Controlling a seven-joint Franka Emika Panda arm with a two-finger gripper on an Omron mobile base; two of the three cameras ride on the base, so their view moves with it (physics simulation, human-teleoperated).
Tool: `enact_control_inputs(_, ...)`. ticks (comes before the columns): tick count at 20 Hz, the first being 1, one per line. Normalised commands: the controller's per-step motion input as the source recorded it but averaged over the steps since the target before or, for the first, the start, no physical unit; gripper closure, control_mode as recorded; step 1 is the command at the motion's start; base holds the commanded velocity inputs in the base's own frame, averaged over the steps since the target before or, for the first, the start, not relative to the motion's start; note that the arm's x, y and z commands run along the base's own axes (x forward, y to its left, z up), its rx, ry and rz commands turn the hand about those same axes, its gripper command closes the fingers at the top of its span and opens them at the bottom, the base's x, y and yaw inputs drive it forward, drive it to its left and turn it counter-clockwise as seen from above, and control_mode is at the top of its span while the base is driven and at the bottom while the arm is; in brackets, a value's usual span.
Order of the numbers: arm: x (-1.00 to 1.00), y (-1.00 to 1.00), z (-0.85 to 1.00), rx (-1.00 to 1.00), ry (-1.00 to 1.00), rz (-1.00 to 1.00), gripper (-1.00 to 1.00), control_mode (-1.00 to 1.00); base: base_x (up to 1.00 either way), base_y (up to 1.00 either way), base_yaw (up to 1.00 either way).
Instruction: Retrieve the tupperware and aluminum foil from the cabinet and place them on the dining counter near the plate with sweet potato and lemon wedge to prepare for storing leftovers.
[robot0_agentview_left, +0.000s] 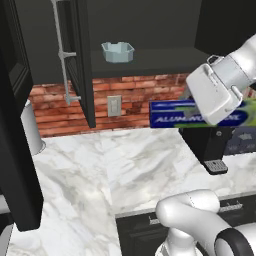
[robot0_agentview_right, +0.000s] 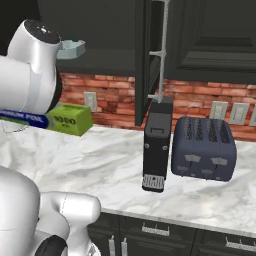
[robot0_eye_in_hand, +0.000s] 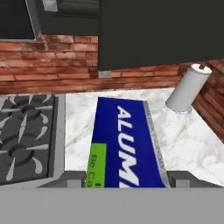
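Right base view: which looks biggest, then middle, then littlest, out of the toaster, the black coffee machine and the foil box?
1. Toaster
2. Coffee machine, close to the toaster in size
3. Aluminum foil box, though the arm hides part of it and it is nearer the camera, so its place is unsure.

The long cardboard aluminum foil box (robot0_eye_in_hand: 124, 144) is showing deep blue with white lettering and a lime-green end. The pale blue plastic tupperware tub (robot0_agentview_left: 118, 51) is sitting against black cabinetry, above the white grey-veined marble counter (robot0_agentview_left: 125, 165) and red brick backsplash (robot0_agentview_left: 130, 95)

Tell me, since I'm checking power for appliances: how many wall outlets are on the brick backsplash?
4 visible: one left of the open cabinet door, three above the toaster. More may be hidden behind the arm.
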Motion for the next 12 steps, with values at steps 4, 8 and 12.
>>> enact_control_inputs(4, 0.00, 0.00, 0.00, 0.00, 0.00, 0.00, 1.00, 1.00, -1.00, 0.00, 0.00)
enact_control_inputs(8, 0.00, 0.00, 0.00, 0.00, 0.00, 0.00, 1.00, 1.00, -1.00, 0.00, -0.05)
enact_control_inputs(12, 0.00, 0.00, 0.00, 0.00, 0.00, 0.00, 1.00, 1.00, -0.86, -0.38, -0.33)
